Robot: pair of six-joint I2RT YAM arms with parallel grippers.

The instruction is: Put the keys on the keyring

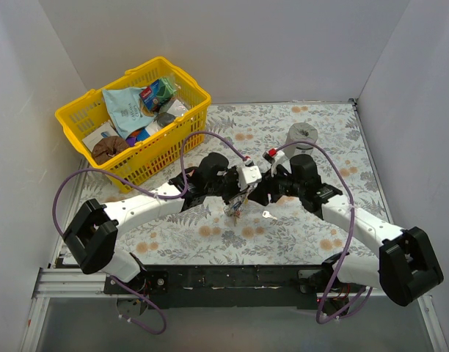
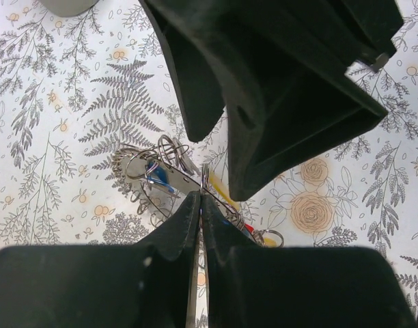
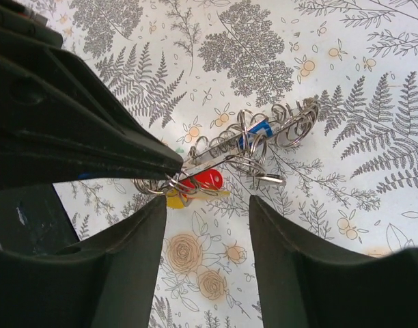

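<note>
Keyring (image 3: 226,149) tilted edge-on, long axis diagonal.

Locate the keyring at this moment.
In the top view the keyring is near centre frame, pinched by the left gripper, with the right gripper close on its right and a loose pale key beside it.

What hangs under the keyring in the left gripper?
A red key and a yellow key hang under the keyring. The left gripper covers one end, so anything threaded there is hidden.
</note>
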